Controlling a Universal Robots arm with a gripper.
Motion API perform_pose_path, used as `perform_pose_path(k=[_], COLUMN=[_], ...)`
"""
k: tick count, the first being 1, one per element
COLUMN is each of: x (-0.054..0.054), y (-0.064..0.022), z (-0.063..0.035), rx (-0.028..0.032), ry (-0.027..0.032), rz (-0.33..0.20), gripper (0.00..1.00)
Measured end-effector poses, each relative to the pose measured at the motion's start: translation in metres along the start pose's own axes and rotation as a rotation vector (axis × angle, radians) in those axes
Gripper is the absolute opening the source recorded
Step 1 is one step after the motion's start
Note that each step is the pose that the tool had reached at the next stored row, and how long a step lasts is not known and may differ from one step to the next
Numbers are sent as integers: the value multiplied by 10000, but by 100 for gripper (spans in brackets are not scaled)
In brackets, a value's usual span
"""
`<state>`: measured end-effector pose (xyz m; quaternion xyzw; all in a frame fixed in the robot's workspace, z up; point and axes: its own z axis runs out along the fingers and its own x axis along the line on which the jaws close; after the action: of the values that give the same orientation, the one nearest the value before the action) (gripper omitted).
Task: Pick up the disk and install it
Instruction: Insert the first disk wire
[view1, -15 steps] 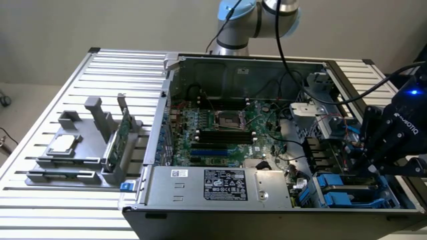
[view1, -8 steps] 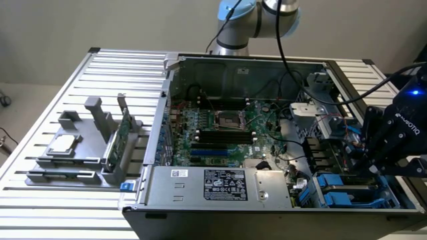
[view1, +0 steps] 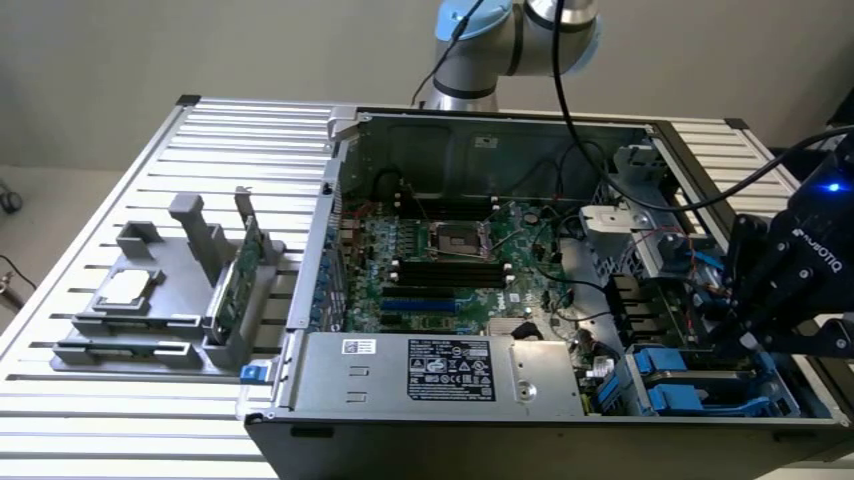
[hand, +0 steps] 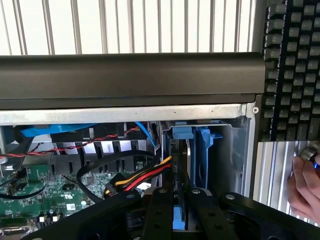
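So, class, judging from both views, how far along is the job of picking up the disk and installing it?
Done: the disk looks picked up and brought to the computer case. In hand: the hand grips the disk edge-on, inside the drive bay at the case's corner. Left: the disk is not released, and whether it is fully seated cannot be told.

We note the gripper (view1: 747, 335) reaches down into the computer case (view1: 534, 420) at its corner on the exterior view's right, and the case wall hides its fingertips there. In the wrist view the black fingers (hand: 162, 212) cover most of the disk (hand: 181, 165); we see its edge and blue carrier only. A hand (hand: 304, 187) is cut off by the picture's edge. The power supply label (view1: 451, 368) is too small to read.
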<state>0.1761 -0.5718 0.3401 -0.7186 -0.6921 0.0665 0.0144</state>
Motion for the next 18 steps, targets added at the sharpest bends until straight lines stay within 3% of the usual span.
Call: perform_pose_path(k=[18], x=[10], y=[-19], z=[11], rx=[1], ry=[3], rz=[16], gripper=[16])
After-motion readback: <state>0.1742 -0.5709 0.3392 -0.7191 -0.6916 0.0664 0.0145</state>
